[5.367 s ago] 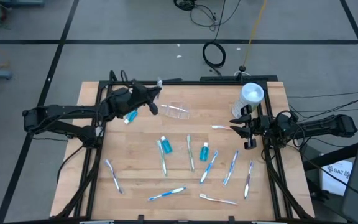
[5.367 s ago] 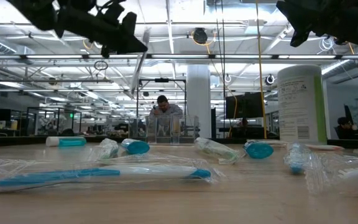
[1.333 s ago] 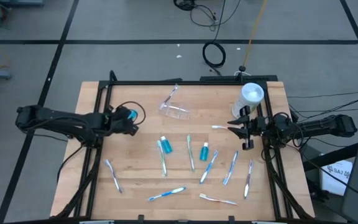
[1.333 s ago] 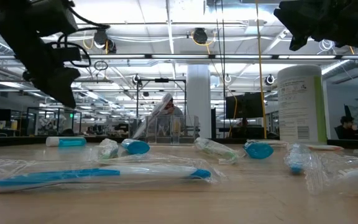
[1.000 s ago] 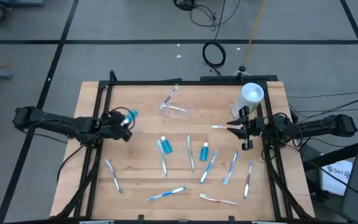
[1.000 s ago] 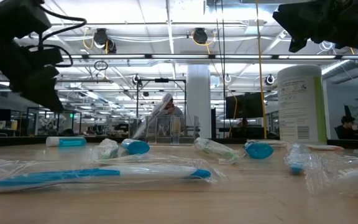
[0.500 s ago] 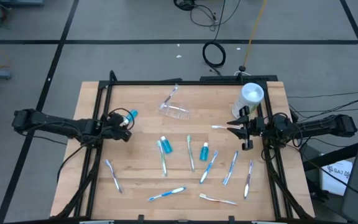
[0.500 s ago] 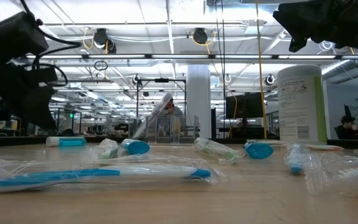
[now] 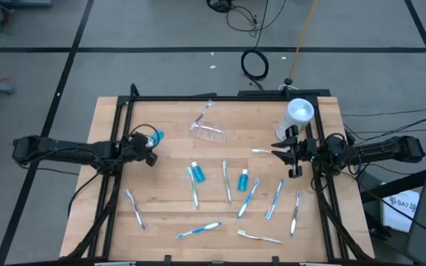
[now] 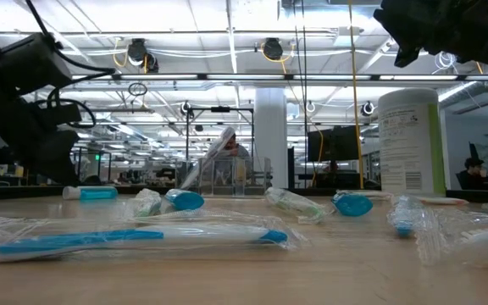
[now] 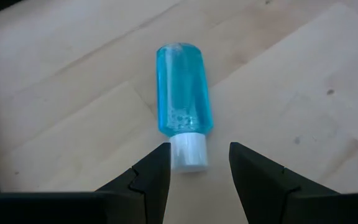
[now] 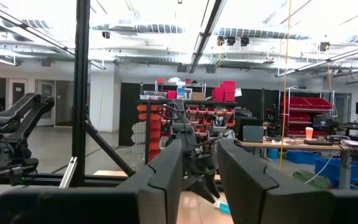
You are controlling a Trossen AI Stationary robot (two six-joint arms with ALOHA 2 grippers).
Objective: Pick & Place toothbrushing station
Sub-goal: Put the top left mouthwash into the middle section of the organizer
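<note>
A small blue bottle [image 11: 181, 87] with a white cap [image 11: 189, 153] lies on its side near the table's left edge [image 9: 156, 137]. My left gripper [image 11: 199, 149] stands open just short of the cap end, slanting down, touching nothing [image 9: 149, 145]. The clear cup [image 9: 208, 132] stands upright at the far middle, a toothbrush [image 9: 204, 114] leaning from it. Two teal tubes [image 9: 196, 172] [image 9: 243, 179] and several toothbrushes [image 9: 226, 181] lie flat on the boards. My right gripper [image 9: 278, 153] hangs raised at the right edge, open [image 12: 199, 155], with nothing between its fingers.
A tall white canister [image 9: 299, 112] stands at the far right corner, close to my right arm. A black frame [image 9: 198, 97] runs around the table's edges. Bare boards lie between the blue bottle and the cup.
My left gripper has sunk toward the table and drawn a little toward the table's left edge, opening. The blue bottle has kept its place on the boards.
</note>
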